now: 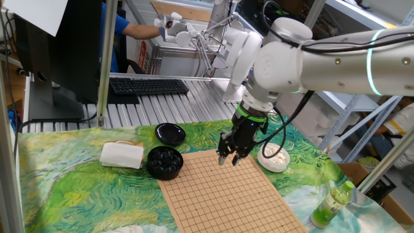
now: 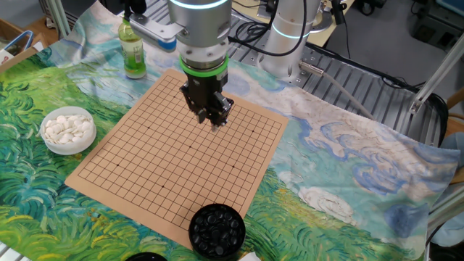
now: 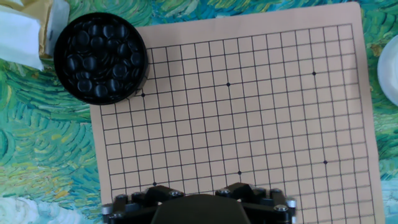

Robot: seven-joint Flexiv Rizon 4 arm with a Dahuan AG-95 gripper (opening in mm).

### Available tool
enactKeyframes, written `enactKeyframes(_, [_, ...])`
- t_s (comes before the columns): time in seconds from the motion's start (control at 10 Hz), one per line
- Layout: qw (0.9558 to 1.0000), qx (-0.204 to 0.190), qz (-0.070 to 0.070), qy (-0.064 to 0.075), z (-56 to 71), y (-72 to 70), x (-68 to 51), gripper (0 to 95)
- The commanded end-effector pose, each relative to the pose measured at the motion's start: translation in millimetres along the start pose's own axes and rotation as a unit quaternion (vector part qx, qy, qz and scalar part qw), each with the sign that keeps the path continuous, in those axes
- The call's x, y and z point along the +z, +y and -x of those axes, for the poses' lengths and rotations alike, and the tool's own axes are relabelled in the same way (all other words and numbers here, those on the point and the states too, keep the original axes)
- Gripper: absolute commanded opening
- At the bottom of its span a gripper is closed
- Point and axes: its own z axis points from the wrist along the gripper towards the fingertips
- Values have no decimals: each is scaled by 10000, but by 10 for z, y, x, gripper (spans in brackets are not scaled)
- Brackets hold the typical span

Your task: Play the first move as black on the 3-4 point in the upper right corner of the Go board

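Note:
The Go board lies on the painted cloth with no stones on its grid; it also shows in the other fixed view and the hand view. The black stones fill a round black bowl on the board's corner. My gripper hangs above the board's far part, well clear of the surface. Its fingers look slightly apart with no stone showing between them. In the hand view only the gripper's body shows at the bottom edge; the fingertips are hidden.
A white bowl of white stones stands beside the board. The black bowl's lid and a folded white cloth lie near the black bowl. A green bottle stands at a corner.

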Motion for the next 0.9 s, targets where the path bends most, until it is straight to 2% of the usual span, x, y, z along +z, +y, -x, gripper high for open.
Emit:
enactKeyframes(0.1, [10000, -8, -48, -49, 8, 1, 6, 0])
enactKeyframes(0.5, [9999, 112, -46, -59, 25, 67, -18, 0])
enactKeyframes(0.9, [9997, 242, -100, -7, 175, 267, -109, 0])
